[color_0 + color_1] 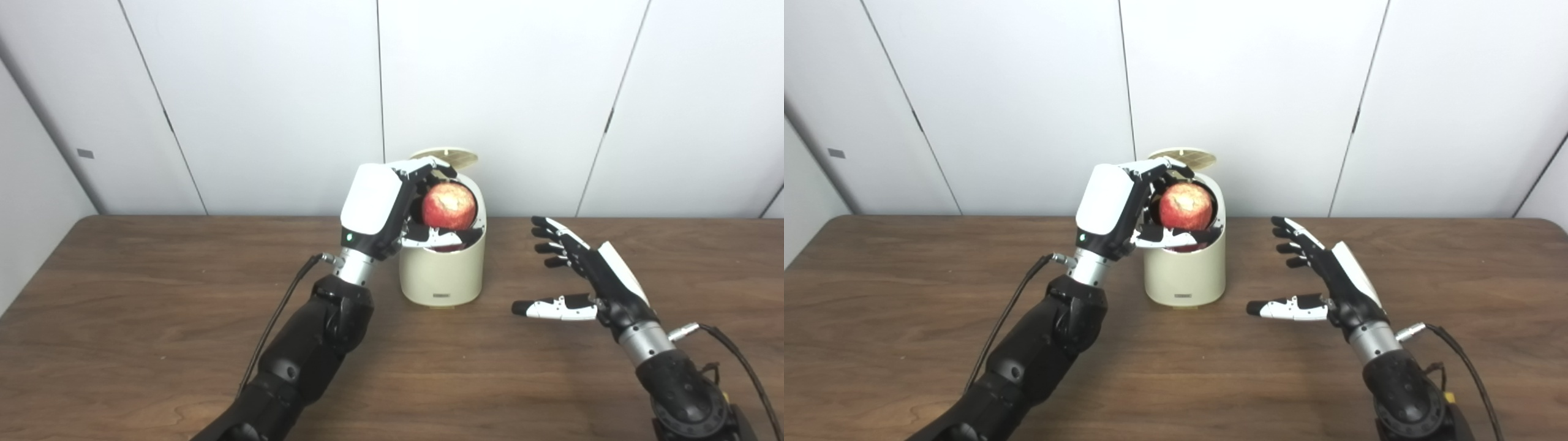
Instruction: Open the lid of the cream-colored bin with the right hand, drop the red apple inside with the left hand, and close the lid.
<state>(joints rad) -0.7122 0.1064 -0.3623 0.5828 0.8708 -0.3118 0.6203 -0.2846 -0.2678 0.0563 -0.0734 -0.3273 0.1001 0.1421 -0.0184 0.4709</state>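
The cream-colored bin (442,272) stands at the middle of the wooden table, its round lid (446,157) tipped up at the back. My left hand (392,205) is shut on the red apple (449,206), holding it right over the bin's open mouth, with fingers above the fruit and the thumb beneath it. To the right of the bin, my right hand (576,275) hovers above the table, open, fingers spread toward the bin and holding nothing. In the right eye view the apple (1186,206) shows in front of the dark opening.
The brown wooden table (153,306) stretches wide on both sides of the bin. White wall panels (502,92) close the scene just behind the table's far edge. Cables trail from both wrists.
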